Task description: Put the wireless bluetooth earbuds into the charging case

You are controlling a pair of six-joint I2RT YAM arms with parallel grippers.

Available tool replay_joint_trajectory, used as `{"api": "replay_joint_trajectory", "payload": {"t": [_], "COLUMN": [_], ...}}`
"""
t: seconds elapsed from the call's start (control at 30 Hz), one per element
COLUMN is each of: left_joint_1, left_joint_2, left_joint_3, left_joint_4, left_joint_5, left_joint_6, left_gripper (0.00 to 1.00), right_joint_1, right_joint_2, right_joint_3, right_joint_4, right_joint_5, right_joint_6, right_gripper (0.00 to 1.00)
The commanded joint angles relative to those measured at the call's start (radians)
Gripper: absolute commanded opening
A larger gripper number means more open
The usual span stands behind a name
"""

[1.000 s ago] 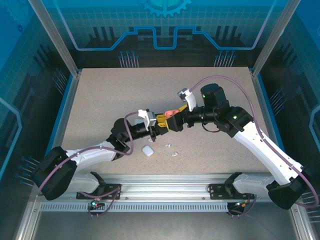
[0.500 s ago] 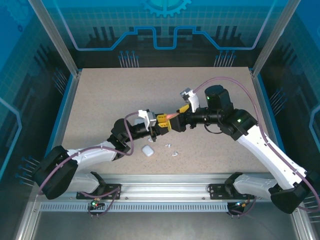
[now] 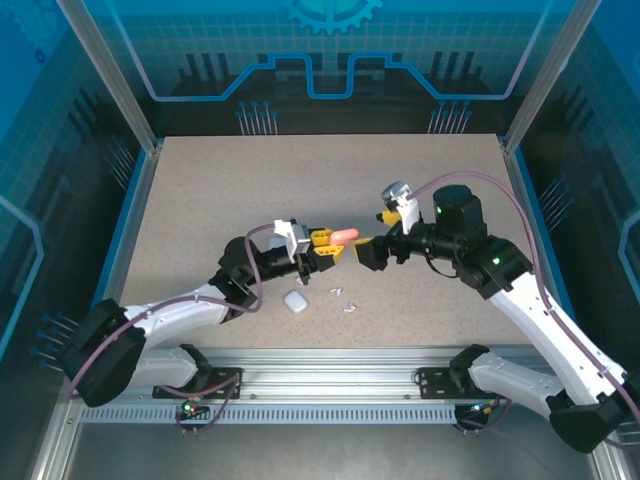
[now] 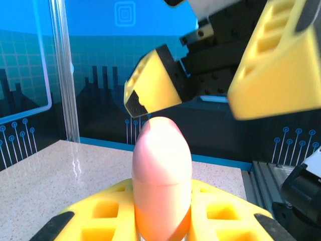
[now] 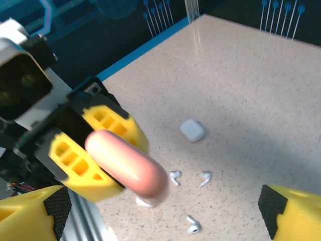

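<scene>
A closed salmon-pink charging case (image 3: pixel 343 236) sticks out level above the table, and my left gripper (image 3: pixel 322 240) is shut on its near end. In the left wrist view the pink case (image 4: pixel 161 175) stands up between my yellow fingers (image 4: pixel 100 216). My right gripper (image 3: pixel 372 235) hangs open just right of the case's free end, not touching it, and the right wrist view has the pink case (image 5: pixel 125 163) ahead of it. Three white earbuds (image 5: pixel 174 176) (image 5: pixel 204 178) (image 5: pixel 193 226) lie loose on the table below. A closed white charging case (image 3: pixel 295 300) rests near them.
The speckled tabletop (image 3: pixel 200 200) is walled by blue panels and metal posts (image 3: pixel 140 120). A small white piece (image 5: pixel 143 202) lies partly hidden under the pink case. The right gripper's yellow fingers (image 4: pixel 153 85) loom close in front of the left wrist camera.
My right gripper has opened and backed off to the right, away from the pink case. The left gripper keeps the case, which now points level toward the right.
</scene>
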Motion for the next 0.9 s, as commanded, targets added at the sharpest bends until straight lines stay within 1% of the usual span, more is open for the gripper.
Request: {"api": "replay_joint_trajectory", "payload": {"t": [0.0,0.07,0.17,0.27,0.33,0.37,0.47,0.63,0.87], "left_joint_1": [-0.004,-0.004,-0.004,-0.003,-0.004,-0.003,-0.003,-0.003,-0.003], "left_joint_2": [-0.071,-0.099,-0.141,-0.177,-0.193,-0.199,-0.21,-0.201,-0.192], "left_joint_3": [-0.029,-0.043,-0.053,-0.046,-0.04,-0.037,-0.036,-0.03,-0.024], "left_joint_4": [-0.031,-0.053,-0.092,-0.137,-0.159,-0.168,-0.176,-0.183,-0.183], "left_joint_5": [0.031,0.036,0.052,0.073,0.086,0.09,0.09,0.096,0.096], "left_joint_6": [-0.012,-0.013,-0.007,0.0,0.004,0.006,0.007,0.006,0.005], "left_gripper": [0.0,0.0,0.0,0.0,0.0,0.0,0.0,0.0,0.0], "right_joint_1": [-0.02,-0.02,-0.02,-0.02,-0.02,-0.021,-0.018,-0.01,0.006], "right_joint_2": [-0.039,-0.035,-0.007,0.036,0.066,0.082,0.122,0.165,0.201], "right_joint_3": [-0.066,-0.07,-0.05,-0.009,0.015,0.026,0.045,0.075,0.104], "right_joint_4": [0.117,0.105,0.035,-0.044,-0.074,-0.08,-0.083,-0.065,-0.065], "right_joint_5": [-0.126,-0.229,-0.379,-0.444,-0.467,-0.481,-0.501,-0.507,-0.498], "right_joint_6": [-0.154,-0.223,-0.349,-0.441,-0.473,-0.483,-0.493,-0.491,-0.485], "right_gripper": [1.0,1.0,1.0,1.0,0.99,0.97,0.94,0.83,0.63]}}
